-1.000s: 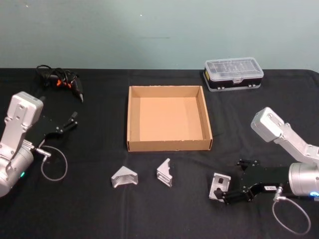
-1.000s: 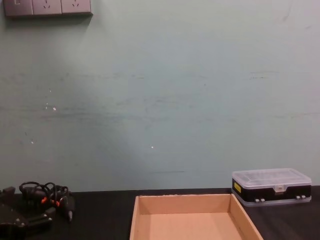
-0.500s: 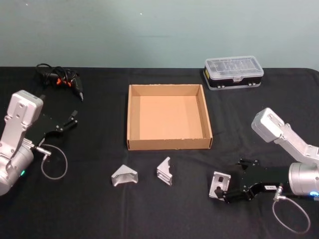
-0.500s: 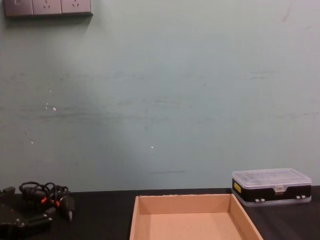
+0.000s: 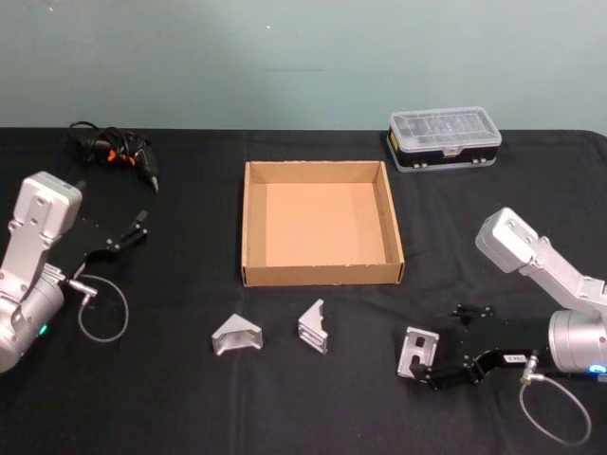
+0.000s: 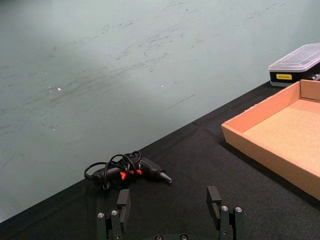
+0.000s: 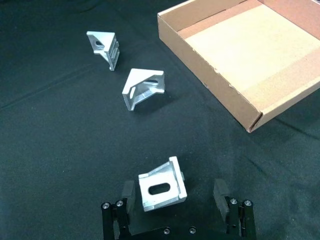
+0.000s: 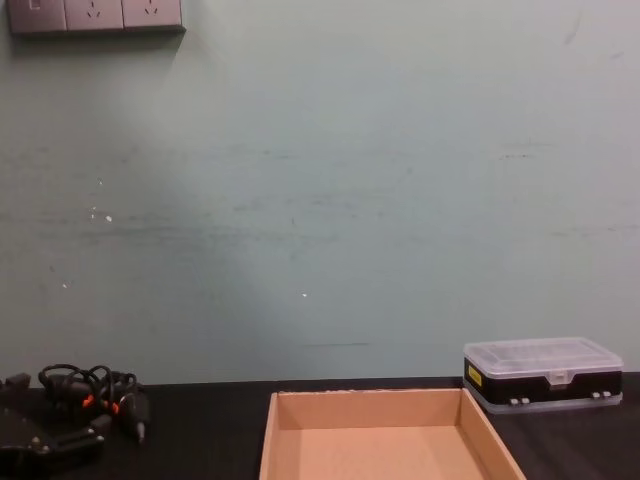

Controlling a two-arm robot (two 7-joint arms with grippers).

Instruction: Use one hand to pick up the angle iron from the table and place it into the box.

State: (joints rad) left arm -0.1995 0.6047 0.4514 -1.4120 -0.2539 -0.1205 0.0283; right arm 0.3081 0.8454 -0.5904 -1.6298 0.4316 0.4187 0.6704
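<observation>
Shifting only slightly since the earlier frame, the right end effector (image 7: 173, 194) is straddling the nearest angle iron (image 5: 414, 352) on the table (image 5: 190, 398), fingers spread so that closing pinches it. The box (image 5: 248, 223) is waiting ahead. The left end effector (image 6: 169, 195) is idling, spread.

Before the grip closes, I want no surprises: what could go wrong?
The silver L-shaped metal angle iron sits off-centre between the open fingers of the right end effector; closing may twist it loose. The shallow tan cardboard box's near wall lies on the way; a low carry could catch it. The left end effector idles far left.
</observation>
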